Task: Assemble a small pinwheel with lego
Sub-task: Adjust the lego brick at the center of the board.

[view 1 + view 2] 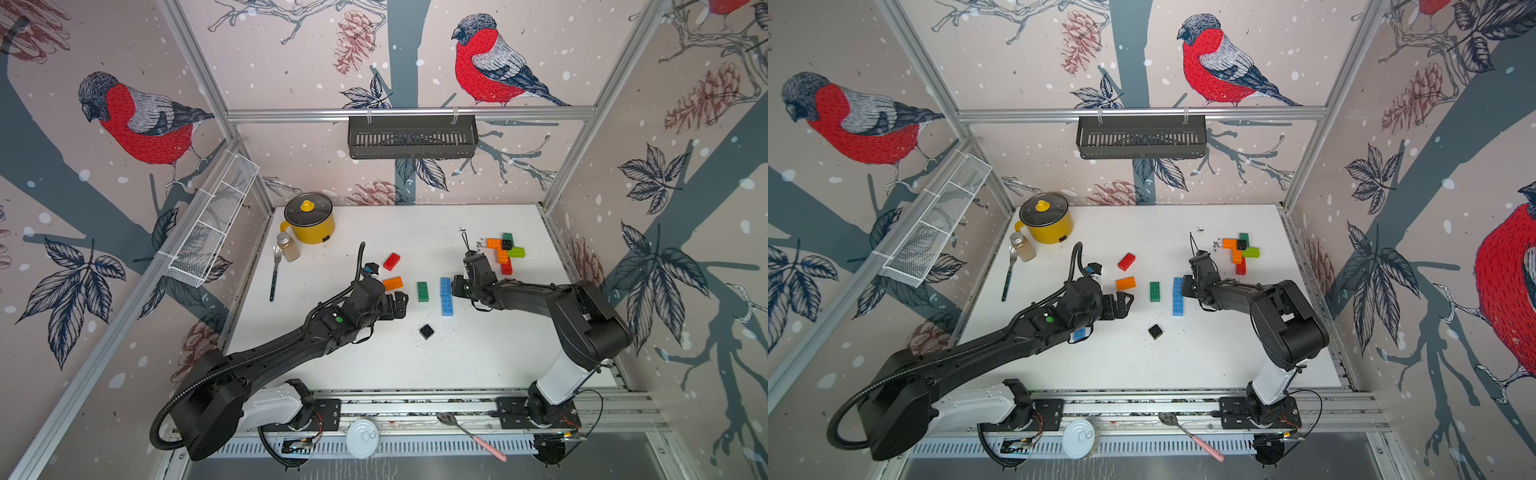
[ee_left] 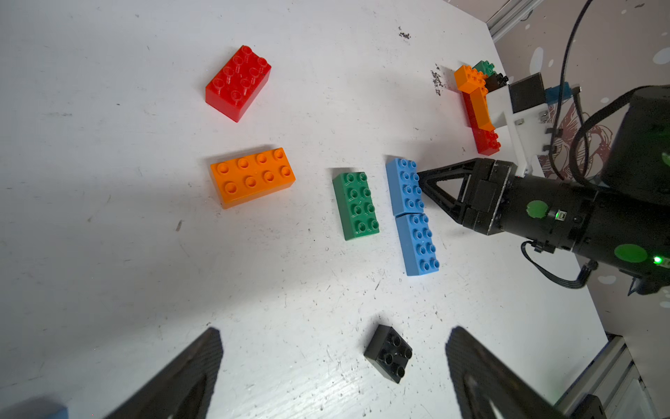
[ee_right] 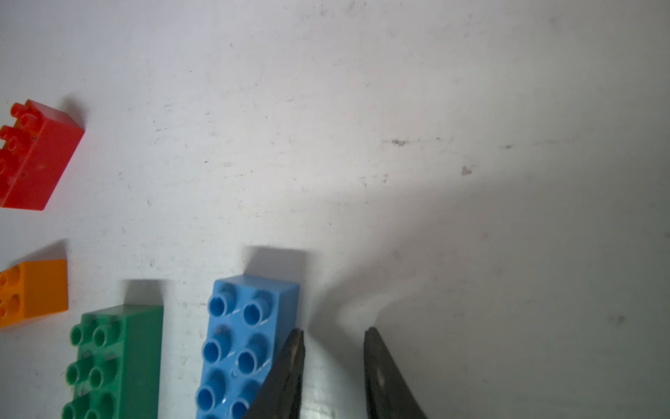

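Loose lego lies mid-table: a red brick (image 1: 391, 261), an orange brick (image 1: 392, 283), a dark green brick (image 1: 422, 291), two blue bricks end to end (image 1: 446, 297) and a black square (image 1: 426, 331). A joined cluster (image 1: 505, 251) of orange, green, lime, black and red bricks sits at the back right. My left gripper (image 2: 335, 330) hovers open beside the orange brick; the black square (image 2: 388, 353) lies on the table beyond its fingers, to the front right, untouched. My right gripper (image 3: 333, 330) is drawn close with a narrow empty gap, one finger against the far blue brick's (image 3: 250, 344) side.
A yellow pot (image 1: 309, 218), a spice jar (image 1: 288, 247) and a fork (image 1: 274, 272) stand at the back left. Another blue brick (image 1: 1079, 334) peeks from under the left arm. A can lid (image 1: 362, 438) and a pink spoon (image 1: 471, 436) lie on the front rail.
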Robot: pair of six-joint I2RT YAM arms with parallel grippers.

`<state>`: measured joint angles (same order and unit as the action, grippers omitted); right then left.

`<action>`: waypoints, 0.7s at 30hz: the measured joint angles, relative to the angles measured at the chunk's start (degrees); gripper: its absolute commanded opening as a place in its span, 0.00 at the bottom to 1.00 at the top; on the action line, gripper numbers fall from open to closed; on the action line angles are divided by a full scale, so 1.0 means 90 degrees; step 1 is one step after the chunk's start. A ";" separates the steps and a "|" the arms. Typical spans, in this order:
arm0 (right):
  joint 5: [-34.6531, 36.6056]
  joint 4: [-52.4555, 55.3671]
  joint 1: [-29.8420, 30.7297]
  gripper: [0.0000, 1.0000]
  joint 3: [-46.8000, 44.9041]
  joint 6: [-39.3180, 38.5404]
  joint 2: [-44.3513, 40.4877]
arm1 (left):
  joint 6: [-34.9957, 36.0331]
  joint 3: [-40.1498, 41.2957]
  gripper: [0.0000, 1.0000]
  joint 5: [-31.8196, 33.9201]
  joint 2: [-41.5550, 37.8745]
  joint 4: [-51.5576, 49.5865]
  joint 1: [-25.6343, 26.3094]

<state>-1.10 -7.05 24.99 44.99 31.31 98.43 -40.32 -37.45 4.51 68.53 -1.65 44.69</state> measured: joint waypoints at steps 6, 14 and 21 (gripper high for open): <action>0.0017 -0.0112 -0.0015 0.31 0.0165 -0.0002 0.0197 | -0.0002 0.0010 0.97 0.0002 -0.0019 0.0002 -0.0024; 0.0012 -0.0129 -0.0032 0.31 0.0219 -0.0007 0.0245 | -0.0024 0.0019 0.96 0.0002 -0.0010 0.0000 -0.0024; -0.0010 -0.0163 -0.0046 0.31 0.0250 -0.0029 0.0289 | -0.0024 0.0019 0.97 0.0002 -0.0005 0.0000 -0.0029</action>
<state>-1.19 -8.51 24.58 47.24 31.05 101.03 -40.53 -37.28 4.54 68.49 -1.65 44.42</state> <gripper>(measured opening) 0.311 0.967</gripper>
